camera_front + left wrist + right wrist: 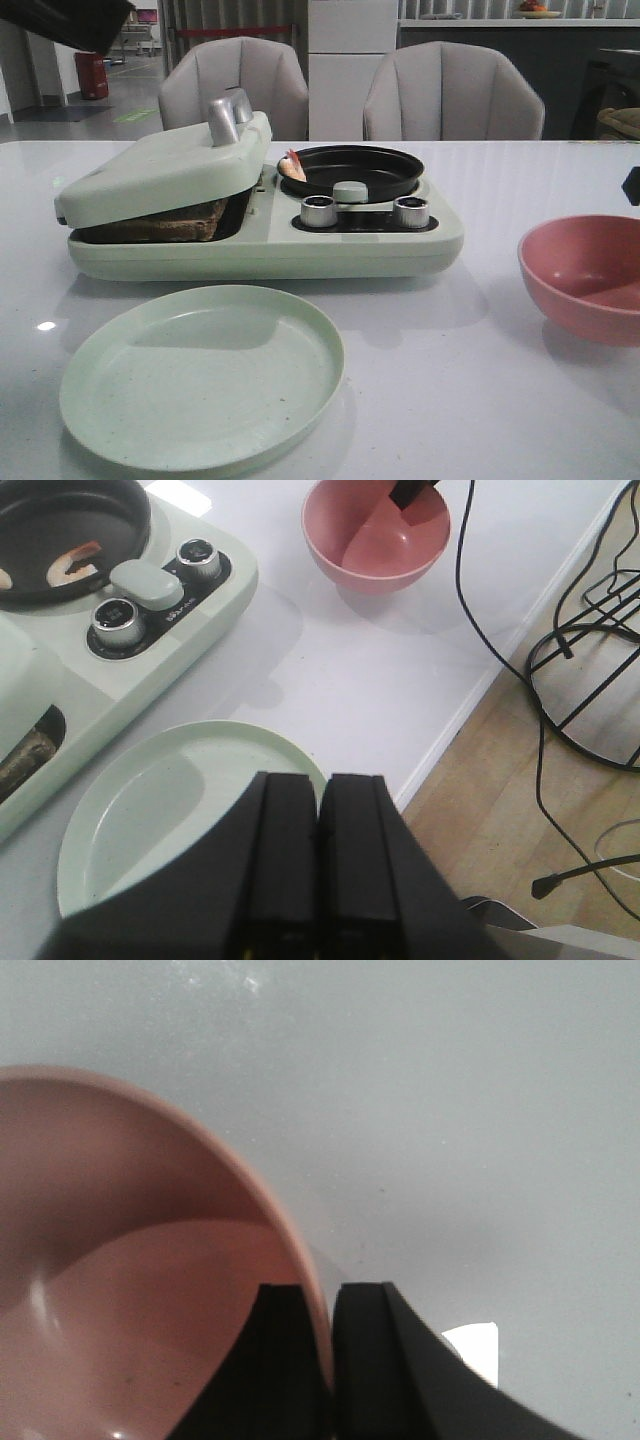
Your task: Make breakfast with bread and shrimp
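Shrimp (291, 165), small, soft and likely slippery, lies at the black pan's (351, 170) edge, best pinched across its curled body; left hand (320, 815) nearly shut, right hand (330, 1310) partly open around the pink bowl's (150, 1290) rim.

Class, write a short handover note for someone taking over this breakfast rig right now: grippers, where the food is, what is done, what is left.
Left gripper: nearly shut, above the green plate.
Right gripper: partly open around the pink bowl's rim.
Bread: inside the breakfast maker, under its part-lowered lid.
Shrimp: in the black pan.
Done: food loaded.
Left: plate the bread and shrimp.
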You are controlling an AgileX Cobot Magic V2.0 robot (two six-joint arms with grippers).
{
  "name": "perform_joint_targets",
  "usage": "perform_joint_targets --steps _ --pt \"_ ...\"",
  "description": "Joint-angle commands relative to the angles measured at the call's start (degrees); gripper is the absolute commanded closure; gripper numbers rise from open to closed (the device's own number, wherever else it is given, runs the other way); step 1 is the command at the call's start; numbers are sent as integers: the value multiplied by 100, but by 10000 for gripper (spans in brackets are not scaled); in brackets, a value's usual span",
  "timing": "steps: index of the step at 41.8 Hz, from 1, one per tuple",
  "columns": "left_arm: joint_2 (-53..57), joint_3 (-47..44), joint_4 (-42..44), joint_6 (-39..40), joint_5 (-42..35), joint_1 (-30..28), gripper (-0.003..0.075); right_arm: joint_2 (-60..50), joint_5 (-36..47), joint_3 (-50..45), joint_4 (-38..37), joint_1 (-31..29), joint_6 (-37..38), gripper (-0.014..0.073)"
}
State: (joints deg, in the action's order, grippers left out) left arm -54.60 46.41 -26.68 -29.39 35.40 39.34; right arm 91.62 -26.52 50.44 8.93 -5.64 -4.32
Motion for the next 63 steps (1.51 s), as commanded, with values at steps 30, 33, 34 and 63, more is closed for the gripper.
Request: perform_joint_targets --steps 30,33,34,63 --pt "98 162 -187 41 -332 39 619 -3123 -1226 114 -396 2361 -83 131" --pt "98 162 -187 41 -332 39 619 -3291 -1687 114 -395 2721 -52 131" --pt "98 162 -187 41 -332 39 619 -3344 -1836 114 -402 2806 -4 131" --pt "98 150 330 841 -554 -66 619 -5468 -2153 -1110 -1160 2987 1103 254"
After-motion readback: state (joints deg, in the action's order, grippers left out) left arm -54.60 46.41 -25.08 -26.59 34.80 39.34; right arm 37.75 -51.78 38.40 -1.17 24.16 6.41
